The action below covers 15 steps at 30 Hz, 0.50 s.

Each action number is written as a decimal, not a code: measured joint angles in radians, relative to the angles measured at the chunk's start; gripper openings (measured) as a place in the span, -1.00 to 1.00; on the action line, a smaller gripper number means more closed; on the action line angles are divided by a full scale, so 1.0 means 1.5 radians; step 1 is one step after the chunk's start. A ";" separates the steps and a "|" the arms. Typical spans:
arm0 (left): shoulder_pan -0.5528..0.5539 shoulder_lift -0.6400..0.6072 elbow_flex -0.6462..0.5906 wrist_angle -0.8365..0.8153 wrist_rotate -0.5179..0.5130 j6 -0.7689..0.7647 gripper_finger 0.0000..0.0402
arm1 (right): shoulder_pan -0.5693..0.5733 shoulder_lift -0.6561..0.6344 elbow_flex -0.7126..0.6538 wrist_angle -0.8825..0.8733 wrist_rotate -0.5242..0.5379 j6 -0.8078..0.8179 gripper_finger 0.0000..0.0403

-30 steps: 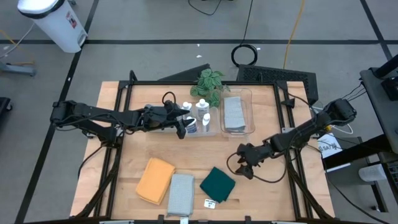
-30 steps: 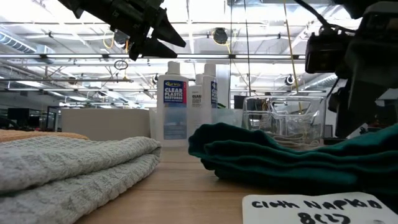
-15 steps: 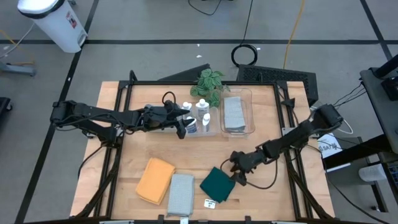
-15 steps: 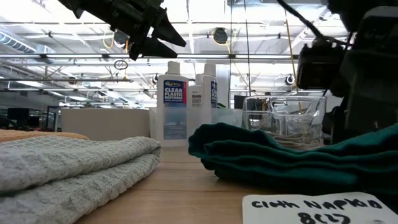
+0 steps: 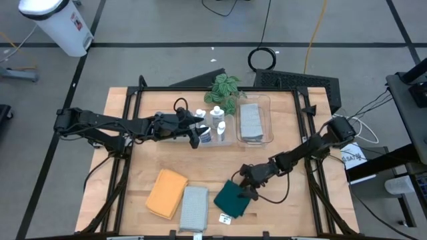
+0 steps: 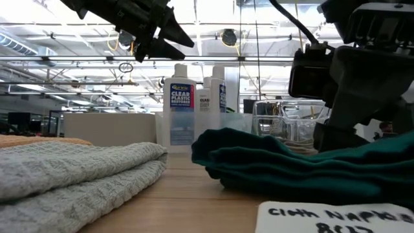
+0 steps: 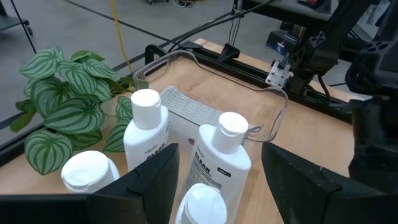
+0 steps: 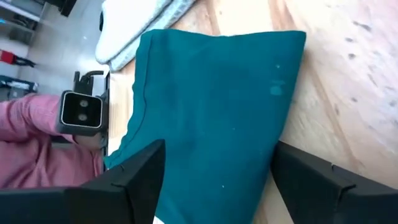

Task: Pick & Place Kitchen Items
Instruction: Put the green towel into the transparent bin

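A dark green folded cloth (image 5: 231, 199) lies flat on the table near the front, and fills the right wrist view (image 8: 211, 106). My right gripper (image 5: 246, 189) is open and low over its right edge, one finger on each side of it (image 8: 217, 193). An orange cloth (image 5: 166, 193) and a pale grey cloth (image 5: 193, 208) lie flat to its left. Several white squeeze bottles (image 5: 212, 123) stand upright at the back. My left gripper (image 5: 196, 137) hangs open above them, with one bottle (image 7: 221, 155) between its fingers, untouched. No blue sponge shows. My right gripper comes at the dark green cloth's right edge (image 8: 283, 93), slanting down from the table's right. Its open fingers (image 8: 134, 180) stand over the cloth. I cannot tell whether they touch it.
A clear bin (image 5: 267, 120) at the back holds another grey cloth (image 5: 251, 123). A green leafy plant (image 5: 225, 89) stands behind the bottles. A white label card (image 5: 225, 217) lies in front of the green cloth. A person's pink sleeve (image 8: 25, 137) shows beyond the table's near edge.
My right gripper has gone toward the table's left and near edges and down, from bare table right of the dark green cloth to over that cloth's right edge. It has stayed open.
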 joint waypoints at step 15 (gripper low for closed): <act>0.000 0.000 0.000 0.005 0.000 0.000 0.17 | 0.019 0.008 -0.001 -0.025 0.004 -0.137 -0.43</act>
